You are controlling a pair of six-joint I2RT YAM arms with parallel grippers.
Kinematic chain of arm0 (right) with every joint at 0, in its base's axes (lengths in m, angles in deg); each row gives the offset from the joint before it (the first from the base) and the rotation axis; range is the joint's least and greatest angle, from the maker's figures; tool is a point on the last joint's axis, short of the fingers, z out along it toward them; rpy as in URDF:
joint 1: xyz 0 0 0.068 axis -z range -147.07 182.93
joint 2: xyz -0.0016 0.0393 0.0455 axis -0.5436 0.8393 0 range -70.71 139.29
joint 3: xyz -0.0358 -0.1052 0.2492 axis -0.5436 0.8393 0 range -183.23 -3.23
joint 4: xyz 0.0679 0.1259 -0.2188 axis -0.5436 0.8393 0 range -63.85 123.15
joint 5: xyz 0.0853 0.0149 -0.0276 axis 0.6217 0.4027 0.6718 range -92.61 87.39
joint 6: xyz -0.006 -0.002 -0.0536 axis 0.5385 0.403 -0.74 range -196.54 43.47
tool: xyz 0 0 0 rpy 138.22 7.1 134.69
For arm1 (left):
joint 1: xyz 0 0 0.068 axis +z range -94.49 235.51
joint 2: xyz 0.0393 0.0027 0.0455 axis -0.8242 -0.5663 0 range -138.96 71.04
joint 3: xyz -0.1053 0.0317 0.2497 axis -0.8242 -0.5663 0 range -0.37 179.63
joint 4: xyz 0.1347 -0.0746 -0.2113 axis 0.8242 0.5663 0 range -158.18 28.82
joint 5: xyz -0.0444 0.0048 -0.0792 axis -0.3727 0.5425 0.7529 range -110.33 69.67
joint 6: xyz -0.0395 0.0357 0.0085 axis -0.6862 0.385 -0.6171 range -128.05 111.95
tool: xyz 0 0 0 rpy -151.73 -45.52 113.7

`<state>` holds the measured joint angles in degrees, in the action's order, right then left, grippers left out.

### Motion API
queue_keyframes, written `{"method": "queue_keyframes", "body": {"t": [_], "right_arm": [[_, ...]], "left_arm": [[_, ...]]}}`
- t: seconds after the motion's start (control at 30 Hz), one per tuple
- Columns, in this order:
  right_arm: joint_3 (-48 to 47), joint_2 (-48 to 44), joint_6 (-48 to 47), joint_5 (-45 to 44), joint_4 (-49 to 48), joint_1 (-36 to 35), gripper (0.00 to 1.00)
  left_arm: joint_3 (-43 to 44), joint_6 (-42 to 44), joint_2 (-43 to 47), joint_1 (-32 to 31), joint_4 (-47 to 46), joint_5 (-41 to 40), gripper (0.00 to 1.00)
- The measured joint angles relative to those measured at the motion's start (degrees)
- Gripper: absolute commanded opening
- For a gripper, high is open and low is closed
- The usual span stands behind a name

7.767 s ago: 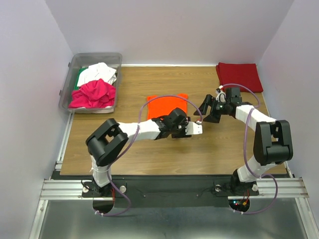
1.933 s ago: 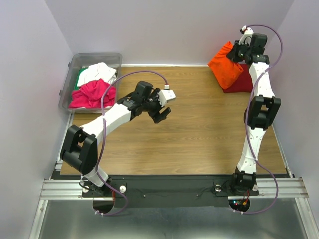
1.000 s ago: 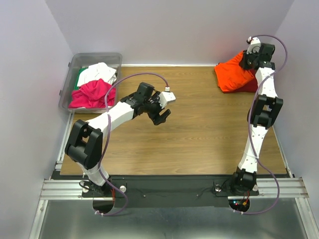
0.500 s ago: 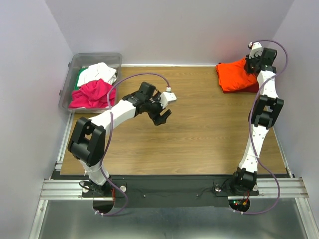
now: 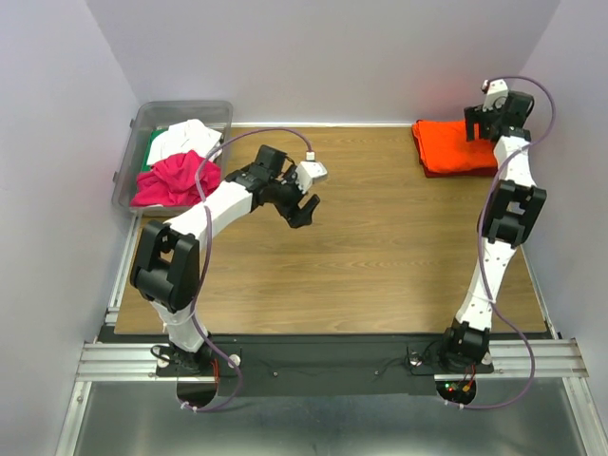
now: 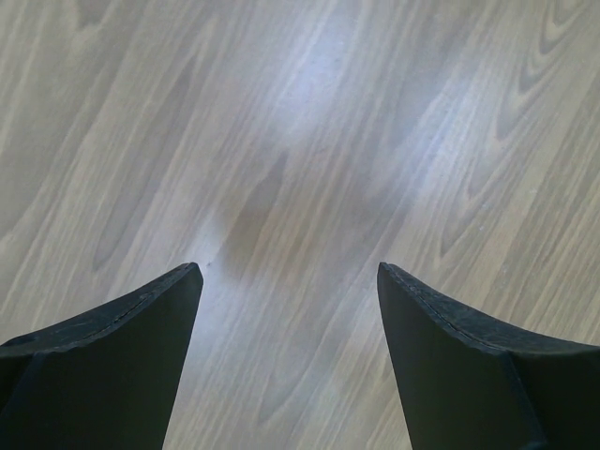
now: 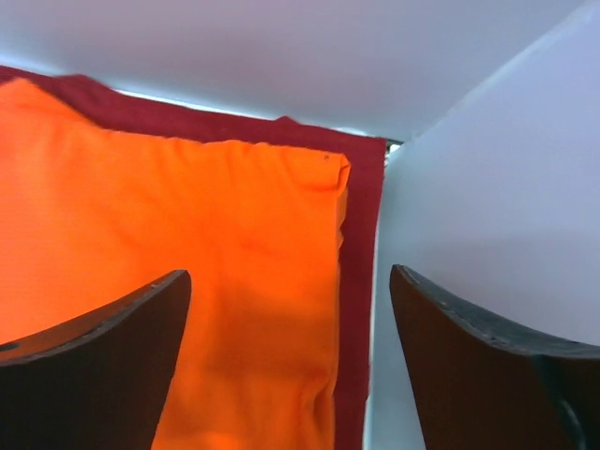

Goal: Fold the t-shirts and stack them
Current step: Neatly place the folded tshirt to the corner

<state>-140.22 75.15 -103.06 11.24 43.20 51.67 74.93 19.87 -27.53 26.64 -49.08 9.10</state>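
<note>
Hovering right jaws gape over the orange t-shirt (image 7: 187,253).

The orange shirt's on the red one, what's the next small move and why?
Probably swing the left tool toward the bin for the magenta shirt. The orange shirt lies folded on the dark red shirt, the right tool is open above it, and the left tool is empty.

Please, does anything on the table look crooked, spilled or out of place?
Nothing serious. The orange shirt lies folded on the dark red shirt, slightly offset, so a red strip shows at its edge. The magenta shirt in the bin is crumpled, not folded.
</note>
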Motion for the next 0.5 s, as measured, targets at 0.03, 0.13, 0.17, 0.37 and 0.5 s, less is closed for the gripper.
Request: {"method": "queue_keyframes", "body": {"t": [0.03,0.13,0.17,0.37,0.5], "right_arm": [[1.57,-1.49,0.83,0.42,0.07,0.04,1.00],[8.87,-8.15,3.80,2.73,0.46,0.04,1.00],[11.58,-11.72,4.98,3.98,0.70,0.02,1.00],[18.47,-29.29,13.05,10.73,4.44,0.02,1.00],[27.28,-41.22,16.87,14.69,5.64,0.02,1.00]], "left_arm": [[0.17,-0.39,0.07,0.83,0.04,0.17,0.88],[1.16,-2.23,0.15,2.84,0.17,0.07,0.88],[1.66,-2.64,0.15,3.34,0.37,-0.07,0.88],[5.05,-6.75,0.68,6.95,-0.28,-0.37,0.88],[4.98,-8.63,2.89,8.28,-0.35,-2.80,0.88]]}}
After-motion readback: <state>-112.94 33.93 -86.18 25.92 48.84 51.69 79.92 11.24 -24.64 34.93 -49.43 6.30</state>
